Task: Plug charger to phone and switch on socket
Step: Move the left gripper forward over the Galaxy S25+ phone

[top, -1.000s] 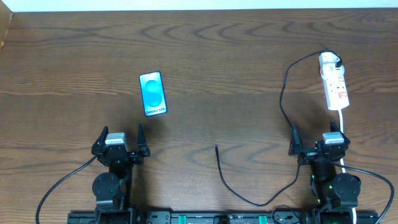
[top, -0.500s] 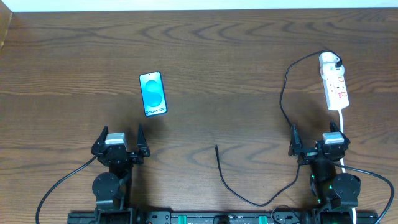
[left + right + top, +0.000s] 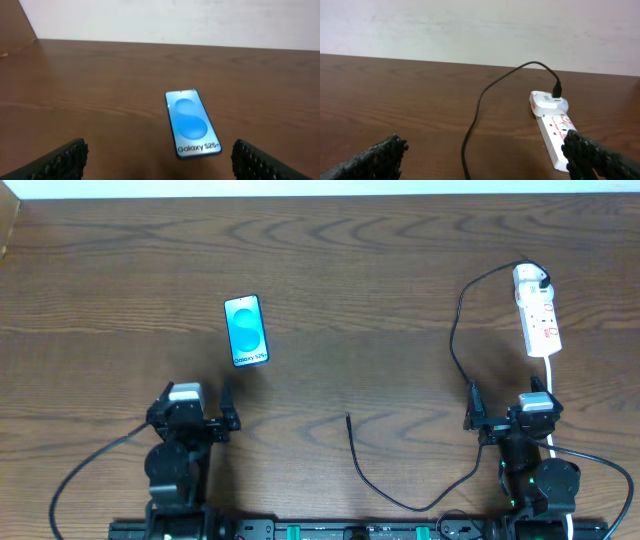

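Note:
The phone (image 3: 246, 330) lies face up on the table, blue screen reading "Galaxy S25"; it also shows in the left wrist view (image 3: 192, 123), just ahead of my open, empty left gripper (image 3: 192, 408). The white socket (image 3: 537, 310) lies at the far right, a black plug in its far end; it shows in the right wrist view (image 3: 554, 126). The black charger (image 3: 455, 345) runs from that plug down past my open, empty right gripper (image 3: 510, 408) and loops to its free tip (image 3: 348, 417) mid-table. It shows in the right wrist view (image 3: 475, 112) too.
The socket's white cord (image 3: 551, 385) runs down toward the right arm's base. A pale wall lies beyond the table's far edge (image 3: 320, 194). Black arm cables trail off at the front corners.
My left gripper has shifted slightly, turning a little to the left. The phone, charger, socket and right gripper have not moved.

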Action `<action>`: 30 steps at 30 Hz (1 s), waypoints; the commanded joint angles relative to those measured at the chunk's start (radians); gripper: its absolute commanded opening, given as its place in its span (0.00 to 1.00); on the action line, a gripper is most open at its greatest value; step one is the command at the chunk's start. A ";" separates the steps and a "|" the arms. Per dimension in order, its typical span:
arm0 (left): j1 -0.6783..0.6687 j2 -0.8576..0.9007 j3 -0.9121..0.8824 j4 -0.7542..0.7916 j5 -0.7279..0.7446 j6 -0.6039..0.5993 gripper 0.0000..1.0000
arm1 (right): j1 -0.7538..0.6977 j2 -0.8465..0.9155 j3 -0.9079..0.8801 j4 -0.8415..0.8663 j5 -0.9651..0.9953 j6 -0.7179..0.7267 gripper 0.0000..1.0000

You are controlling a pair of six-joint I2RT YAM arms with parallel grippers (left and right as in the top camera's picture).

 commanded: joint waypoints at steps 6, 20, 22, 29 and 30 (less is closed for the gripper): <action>0.006 0.266 0.243 -0.004 -0.009 -0.008 0.92 | 0.005 -0.010 -0.001 -0.003 -0.006 -0.012 0.99; 0.005 0.672 0.612 -0.198 -0.008 -0.028 0.92 | 0.005 -0.010 -0.001 -0.003 -0.006 -0.012 0.99; 0.005 0.724 0.666 -0.235 -0.008 -0.028 0.92 | 0.005 -0.010 -0.001 -0.003 -0.006 -0.012 0.99; 0.004 0.865 0.835 -0.335 -0.008 -0.077 0.92 | 0.005 -0.010 -0.001 -0.003 -0.006 -0.012 0.99; 0.003 0.883 0.856 -0.339 -0.009 -0.077 0.92 | 0.005 -0.010 -0.001 -0.003 -0.006 -0.012 0.99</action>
